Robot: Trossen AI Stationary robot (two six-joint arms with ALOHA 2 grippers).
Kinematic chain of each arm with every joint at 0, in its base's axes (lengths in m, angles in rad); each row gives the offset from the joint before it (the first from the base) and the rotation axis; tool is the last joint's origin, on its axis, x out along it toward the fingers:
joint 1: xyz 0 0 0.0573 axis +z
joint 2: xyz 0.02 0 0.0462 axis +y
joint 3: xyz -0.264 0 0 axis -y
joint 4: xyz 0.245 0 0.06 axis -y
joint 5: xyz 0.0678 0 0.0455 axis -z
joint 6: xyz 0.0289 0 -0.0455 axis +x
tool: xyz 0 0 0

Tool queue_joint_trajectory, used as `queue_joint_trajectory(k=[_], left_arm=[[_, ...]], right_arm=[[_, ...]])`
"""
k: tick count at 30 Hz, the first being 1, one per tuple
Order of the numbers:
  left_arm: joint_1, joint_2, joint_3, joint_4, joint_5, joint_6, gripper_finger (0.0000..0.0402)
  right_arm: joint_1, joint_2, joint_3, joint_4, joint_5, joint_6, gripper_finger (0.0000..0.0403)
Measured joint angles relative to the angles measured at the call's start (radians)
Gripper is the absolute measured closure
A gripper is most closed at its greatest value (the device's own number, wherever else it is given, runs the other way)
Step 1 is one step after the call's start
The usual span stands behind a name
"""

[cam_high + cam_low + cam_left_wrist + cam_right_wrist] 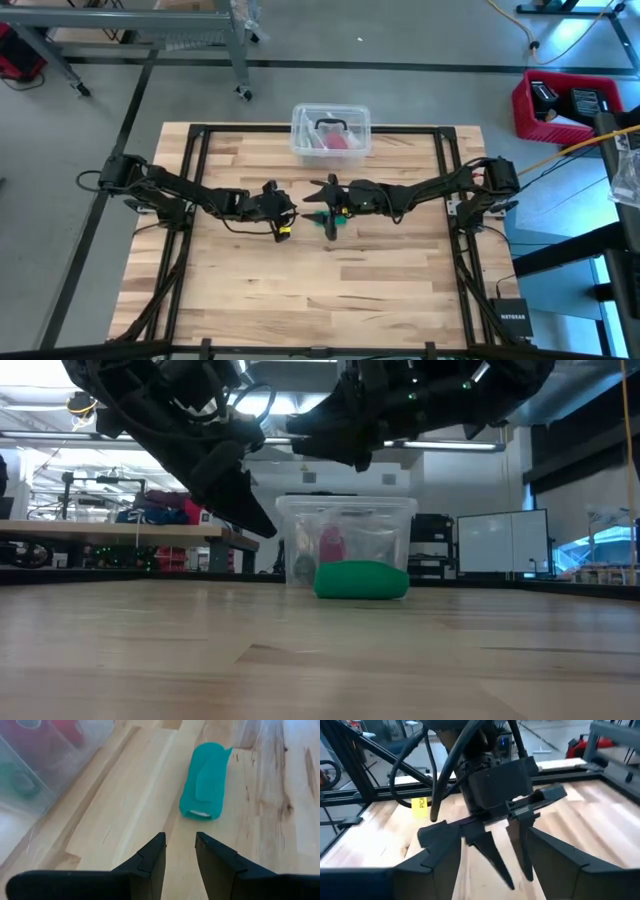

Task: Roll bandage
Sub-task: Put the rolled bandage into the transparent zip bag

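Note:
The bandage point(205, 782) is a rolled teal-green wad lying on its side on the wooden table, its loose end flap lying along the roll. It also shows in the low view point(362, 580) and in the high view point(318, 216) at the table's middle. My left gripper point(180, 851) is open by a narrow gap and empty, above the table just left of the roll point(290, 207). My right gripper point(497, 857) is partly open and empty, raised over the roll's right side point(322, 195), facing my left gripper. The roll does not show in the right wrist view.
A clear plastic tub point(331, 132) with a pink-red item point(340, 142) stands at the table's far edge, just behind the roll point(345, 545). A dark frame point(200, 135) runs round the table top. Bare wood lies toward the near edge point(320, 290).

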Motion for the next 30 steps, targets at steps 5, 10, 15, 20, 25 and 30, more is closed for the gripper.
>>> queue_joint_trajectory(k=[5, 10, 15, 20, 25, 30], left_arm=[[0.0, 0.0, 0.0, -0.005, 0.0, 0.0, 0.0302], [0.0, 0.0, 0.0, -0.005, 0.0, 0.0, 0.0302], [0.0, 0.0, 0.0, -0.004, 0.0, 0.0, 0.0302], [0.0, 0.0, 0.0, -0.003, 0.0, 0.0, 0.0302], [0.0, 0.0, 0.0, -0.004, 0.0, 0.0, 0.0302], [0.0, 0.0, 0.0, -0.004, 0.0, 0.0, 0.0302]], right_arm=[[0.0, 0.0, 0.0, -0.025, -0.039, 0.086, 0.0175], [0.0, 0.0, 0.0, -0.034, -0.117, 0.092, 0.0175], [0.0, 0.0, 0.0, -0.041, -0.16, 0.093, 0.0175], [0.0, 0.0, 0.0, -0.054, -0.165, 0.087, 0.0175], [0.0, 0.0, 0.0, -0.065, -0.165, 0.086, 0.0175], [0.0, 0.0, 0.0, -0.069, -0.166, 0.143, 0.0175]])
